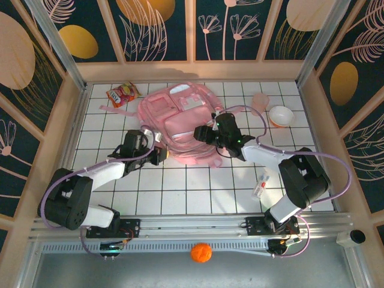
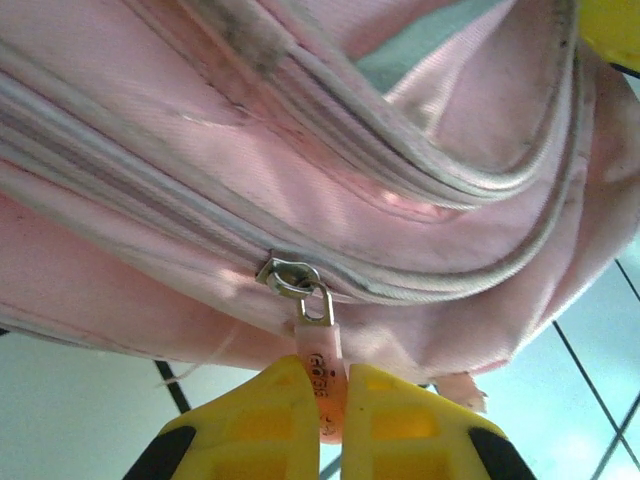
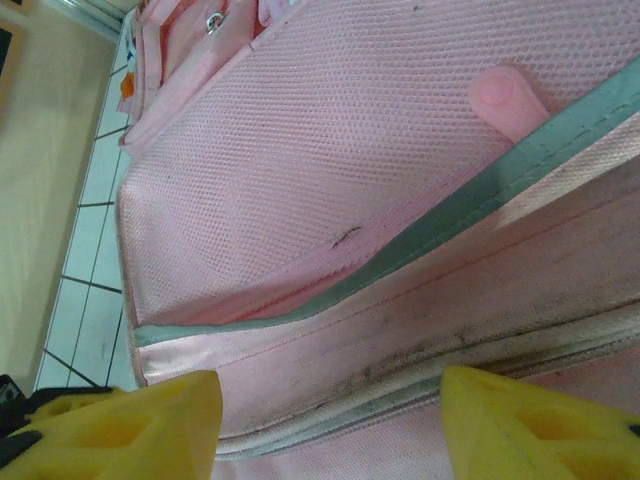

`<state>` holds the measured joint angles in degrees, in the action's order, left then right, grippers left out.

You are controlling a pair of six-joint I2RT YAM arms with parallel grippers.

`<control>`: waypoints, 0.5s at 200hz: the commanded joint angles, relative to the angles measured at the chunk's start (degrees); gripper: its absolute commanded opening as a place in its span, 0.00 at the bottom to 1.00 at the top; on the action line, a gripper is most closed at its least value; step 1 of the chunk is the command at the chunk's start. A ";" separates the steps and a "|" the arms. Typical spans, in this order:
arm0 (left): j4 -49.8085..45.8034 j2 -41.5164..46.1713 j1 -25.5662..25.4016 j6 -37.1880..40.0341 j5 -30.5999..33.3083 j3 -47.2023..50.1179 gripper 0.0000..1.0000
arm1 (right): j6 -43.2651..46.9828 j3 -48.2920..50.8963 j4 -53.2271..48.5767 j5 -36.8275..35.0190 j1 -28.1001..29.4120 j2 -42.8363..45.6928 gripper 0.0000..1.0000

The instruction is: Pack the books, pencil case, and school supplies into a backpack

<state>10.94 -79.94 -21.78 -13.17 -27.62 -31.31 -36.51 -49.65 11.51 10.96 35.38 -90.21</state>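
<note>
The pink backpack (image 1: 174, 114) lies flat in the middle of the tiled table. My left gripper (image 1: 163, 154) is at its near left edge, shut on the pink zipper pull (image 2: 325, 375) that hangs from the metal slider (image 2: 295, 280). My right gripper (image 1: 201, 133) hovers over the backpack's near right part, open, its yellow fingers (image 3: 150, 420) wide apart above the zipper seam and mesh panel (image 3: 330, 150). One of the school supplies, a white oblong item with red marks (image 1: 260, 186), lies on the tiles at the near right. The books and the pencil case are out of view.
A red-orange snack bag (image 1: 122, 94) lies at the back left by the backpack's strap. A pink cup (image 1: 260, 102) and a white bowl (image 1: 281, 116) stand at the back right. An orange ball (image 1: 201, 252) rests below the rail.
</note>
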 commanded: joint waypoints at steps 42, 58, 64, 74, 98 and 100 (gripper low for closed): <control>-2.94 0.74 -5.48 2.45 -9.13 -3.31 0.00 | -8.74 0.69 8.37 -7.22 4.73 -2.36 0.52; -3.12 -0.09 -7.28 3.22 -8.86 -4.33 0.00 | -10.27 0.54 9.05 -8.10 5.52 -3.18 0.52; -3.19 -0.57 -7.98 3.41 -9.20 -4.82 0.01 | -10.74 0.61 9.70 -8.27 5.83 -3.54 0.51; -3.42 -1.52 -9.30 3.78 -10.01 -5.85 0.01 | -11.15 0.40 10.36 -8.47 6.21 -4.11 0.51; -3.69 -2.65 -12.11 4.90 -12.11 -7.75 0.04 | -10.44 -1.03 9.85 -8.76 6.53 -5.21 0.51; -3.66 -2.67 -12.22 4.91 -12.11 -7.88 0.05 | -10.32 -1.10 9.85 -8.76 6.48 -5.23 0.51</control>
<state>6.76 -81.80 -30.72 -11.09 -32.25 -36.07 -45.43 -49.60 19.11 1.69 40.18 -93.49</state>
